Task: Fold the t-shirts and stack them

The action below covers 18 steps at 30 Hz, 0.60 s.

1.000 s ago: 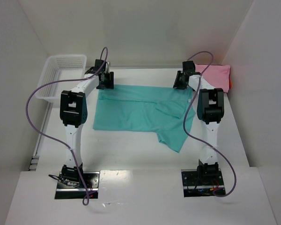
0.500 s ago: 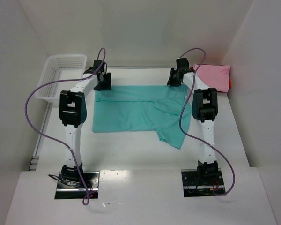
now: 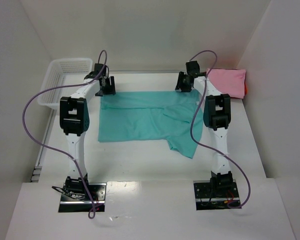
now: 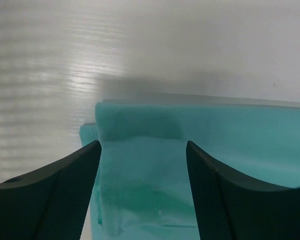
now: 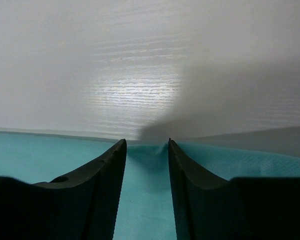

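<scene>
The teal-green t-shirt [image 3: 150, 117] lies spread flat on the table, one sleeve [image 3: 182, 145] sticking out toward the near side. My left gripper [image 3: 106, 87] is open over the shirt's far left corner [image 4: 140, 150], its fingers [image 4: 60, 195] wide apart above the cloth. My right gripper [image 3: 185, 83] is at the shirt's far right edge [image 5: 146, 170]. Its fingers [image 5: 95, 190] stand a narrow gap apart, with slightly puckered cloth between the tips. The folded pink shirt [image 3: 230, 81] lies at the far right, with the red one [image 3: 246, 90] showing just under its edge.
A white mesh basket [image 3: 65, 75] stands at the far left corner. White walls close in the table at the back and both sides. Purple cables loop from both arms.
Both grippers have shifted left and a little farther back. The teal shirt's far edge has slid slightly left with them.
</scene>
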Available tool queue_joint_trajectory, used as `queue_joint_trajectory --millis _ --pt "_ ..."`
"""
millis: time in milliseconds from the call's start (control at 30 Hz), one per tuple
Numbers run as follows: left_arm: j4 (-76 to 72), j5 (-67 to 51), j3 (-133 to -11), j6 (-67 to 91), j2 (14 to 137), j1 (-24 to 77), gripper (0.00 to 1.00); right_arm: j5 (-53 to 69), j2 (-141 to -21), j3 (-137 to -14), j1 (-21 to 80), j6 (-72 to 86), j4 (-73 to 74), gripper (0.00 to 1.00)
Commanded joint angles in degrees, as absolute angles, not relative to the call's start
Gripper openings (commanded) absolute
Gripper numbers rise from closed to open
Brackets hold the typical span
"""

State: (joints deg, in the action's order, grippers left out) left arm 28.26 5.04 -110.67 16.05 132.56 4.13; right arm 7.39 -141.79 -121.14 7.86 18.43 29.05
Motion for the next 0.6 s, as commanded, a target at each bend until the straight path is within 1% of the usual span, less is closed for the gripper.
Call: queue_joint_trajectory --millis 0,33,67,100,167,233,267,300,333,367,400,467,567 --pt "25.14 1.64 -107.95 13.97 123.76 5.27 0.78 5.45 -129.29 -118.79 6.33 17.75 28.09 0.57" --pt "25.14 0.95 -107.29 13.5 121.6 5.75 0.79 5.45 -125.23 -117.06 5.45 17.75 27.17 0.63" --pt "25.14 0.88 -105.83 13.45 119.21 6.34 0.79 5.45 -122.79 -113.1 5.36 17.75 26.45 0.72" --pt "25.14 0.88 -104.34 13.45 117.25 6.73 0.8 5.45 -119.59 -109.51 4.94 18.07 25.53 0.78" --pt "24.95 0.36 -101.39 13.69 113.46 6.94 0.81 5.24 -113.19 -102.34 4.66 18.28 23.54 0.87" --pt "23.91 -0.26 -95.9 14.83 109.15 7.47 0.82 4.73 -104.31 -94.49 4.66 19.04 21.19 0.95" --pt "23.91 -0.26 -93.63 16.0 105.74 7.47 0.83 4.05 -101.79 -88.56 4.6 19.59 20.51 0.99" --pt "23.91 -0.26 -91.54 16.8 104.12 7.47 0.85 4.04 -99.54 -85.64 4.14 20.25 20.04 1.0" --pt "23.91 -0.26 -89.47 17.63 102.55 7.47 0.91 4.04 -97.47 -82.82 4.13 21.73 20.04 1.0" --pt "23.91 -0.76 -85.61 19.23 99.36 7.47 0.94 5.77 -93.52 -77.53 4.13 23.03 19.38 1.0" --pt "24.48 -1.44 -83.63 19.99 97.59 7.47 0.97 5.89 -91.62 -75.05 3.56 23.85 19.34 1.0" --pt "24.52 -2.19 -77.83 21.91 92.7 7.47 1.0 7.38 -86.57 -68.57 3.52 25.07 19.34 1.0" --pt "26.5 -2.29 -73.4 24.04 86.83 7.47 1.0 9.14 -82.28 -61.8 3.52 28.19 19.81 1.0"
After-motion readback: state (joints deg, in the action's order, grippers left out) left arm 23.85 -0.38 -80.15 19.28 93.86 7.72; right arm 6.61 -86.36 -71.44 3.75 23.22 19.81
